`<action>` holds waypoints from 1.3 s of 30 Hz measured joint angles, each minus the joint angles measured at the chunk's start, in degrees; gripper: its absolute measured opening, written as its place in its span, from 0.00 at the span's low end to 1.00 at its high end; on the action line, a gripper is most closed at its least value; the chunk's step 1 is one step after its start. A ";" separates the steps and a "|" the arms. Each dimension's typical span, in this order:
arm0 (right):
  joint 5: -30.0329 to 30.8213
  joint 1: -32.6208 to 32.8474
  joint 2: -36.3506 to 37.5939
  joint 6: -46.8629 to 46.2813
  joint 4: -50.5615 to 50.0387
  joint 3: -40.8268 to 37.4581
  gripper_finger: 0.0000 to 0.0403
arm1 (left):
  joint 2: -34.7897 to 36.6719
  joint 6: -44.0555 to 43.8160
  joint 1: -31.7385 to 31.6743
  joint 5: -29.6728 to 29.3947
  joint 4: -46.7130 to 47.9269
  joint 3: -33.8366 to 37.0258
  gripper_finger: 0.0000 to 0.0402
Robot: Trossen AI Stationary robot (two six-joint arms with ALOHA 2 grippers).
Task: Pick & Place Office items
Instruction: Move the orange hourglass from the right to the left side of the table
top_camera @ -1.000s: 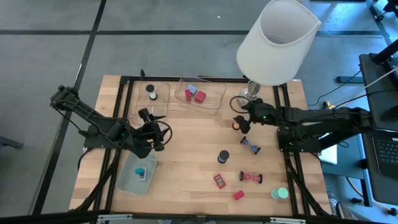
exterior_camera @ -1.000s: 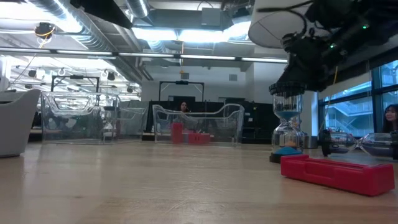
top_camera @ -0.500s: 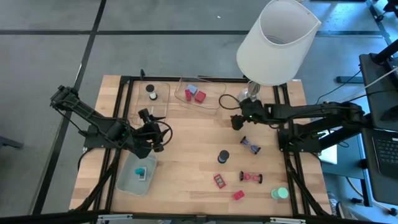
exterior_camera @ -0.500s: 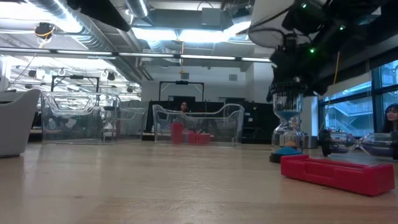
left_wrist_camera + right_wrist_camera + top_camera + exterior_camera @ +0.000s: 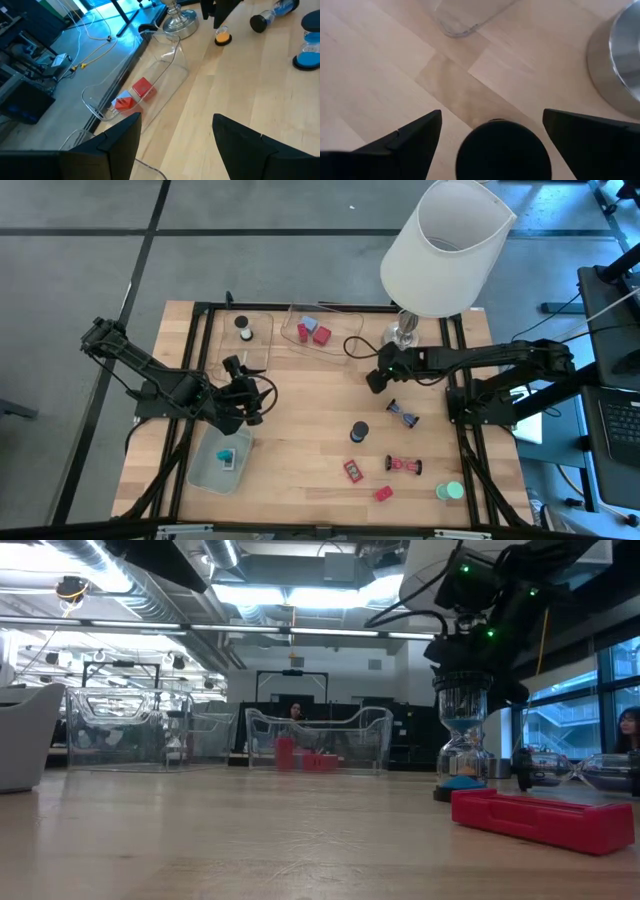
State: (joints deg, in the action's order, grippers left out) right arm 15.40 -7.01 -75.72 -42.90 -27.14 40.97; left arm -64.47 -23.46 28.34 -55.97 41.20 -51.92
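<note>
My right gripper [image 5: 375,381] [image 5: 492,113] is open over the table's middle, near the lamp base. A black round top [image 5: 503,150] stands between its fingers, and I see no touch. In the left wrist view that piece shows as a small orange piece with a dark top [image 5: 222,37], standing on the table. It is hidden under the gripper in the high view. A black cap [image 5: 358,432], two hourglass-like pieces [image 5: 403,415] [image 5: 403,466], two red pieces [image 5: 352,470] [image 5: 383,493] and a teal disc [image 5: 452,491] lie on the wood. My left gripper [image 5: 247,396] [image 5: 177,122] waits open at the left.
A clear tray [image 5: 340,345] at the far side holds red and blue blocks. A second clear tray [image 5: 262,323] holds a black-and-white piece. A pale green tray [image 5: 207,471] at the near left holds a teal block. The big white lamp [image 5: 445,245] stands at the far right.
My right gripper has come down toward the table and turned, with hardly any move across it. It now covers the orange piece, which showed beside it in the high view a second ago. The left arm has kept still.
</note>
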 joint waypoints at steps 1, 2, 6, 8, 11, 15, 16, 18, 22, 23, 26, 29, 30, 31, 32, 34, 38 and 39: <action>0.02 0.00 0.00 -0.46 -0.30 0.00 0.85 | 0.00 0.00 0.00 0.11 0.16 0.00 0.60; 0.01 0.00 0.00 -0.95 -0.61 0.00 0.83 | 0.00 0.00 0.00 0.11 0.29 0.00 0.60; 0.00 0.00 0.11 -1.70 -1.77 0.00 0.77 | 0.00 0.00 0.00 0.13 0.60 0.00 0.60; 0.00 0.00 0.11 -1.70 -2.27 0.00 0.73 | 0.00 0.00 0.00 0.14 0.62 0.00 0.60; -0.19 0.00 0.15 -1.68 -2.50 0.00 0.67 | 0.00 0.02 0.00 0.14 0.62 0.00 0.60; -2.18 0.00 0.15 -1.66 -2.51 0.00 0.59 | 0.00 0.01 0.00 0.14 0.63 0.00 0.60; -2.63 0.00 0.15 -1.67 -2.51 0.00 0.57 | 0.00 0.02 0.00 0.14 0.64 0.00 0.60; -2.84 0.00 0.16 -1.66 -2.51 0.00 0.53 | 0.00 0.00 0.00 0.14 0.65 0.00 0.60; -2.84 0.00 0.17 -1.22 -2.51 0.00 0.51 | 0.00 0.00 0.00 0.14 0.65 0.00 0.60; -2.84 0.00 0.17 -1.02 -2.51 0.00 0.51 | 0.00 0.00 0.00 0.14 0.65 0.00 0.60; -2.83 -0.01 0.20 -0.57 -2.51 0.00 0.53 | 0.00 0.02 0.00 0.14 0.65 0.00 0.60; -2.75 0.00 0.20 -0.32 -2.72 0.84 0.56 | 0.00 0.04 0.00 0.12 0.65 0.00 0.60; -2.45 0.01 0.20 -0.08 -2.57 1.50 0.55 | 0.00 0.07 0.00 0.07 0.65 0.00 0.60; -1.70 0.12 0.20 0.18 -2.47 2.34 0.54 | 0.00 0.08 0.00 0.05 0.67 0.00 0.60; -0.85 0.31 0.20 0.72 -2.40 3.28 0.52 | 0.00 0.08 0.00 0.05 0.67 0.00 0.60; 0.52 0.78 0.14 2.34 -2.26 5.46 0.51 | 0.00 0.11 0.00 0.03 0.73 0.00 0.60; 2.03 1.86 -1.71 5.59 -2.05 10.75 0.51 | 0.00 0.20 0.00 0.00 1.05 0.00 0.60; 2.09 2.10 -2.72 6.21 -2.10 12.29 0.51 | 0.00 0.20 0.00 0.02 1.06 0.00 0.60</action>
State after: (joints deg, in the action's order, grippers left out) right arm 17.49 -4.90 -78.44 -36.69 -29.24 53.26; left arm -64.47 -23.27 28.34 -55.95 42.26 -51.92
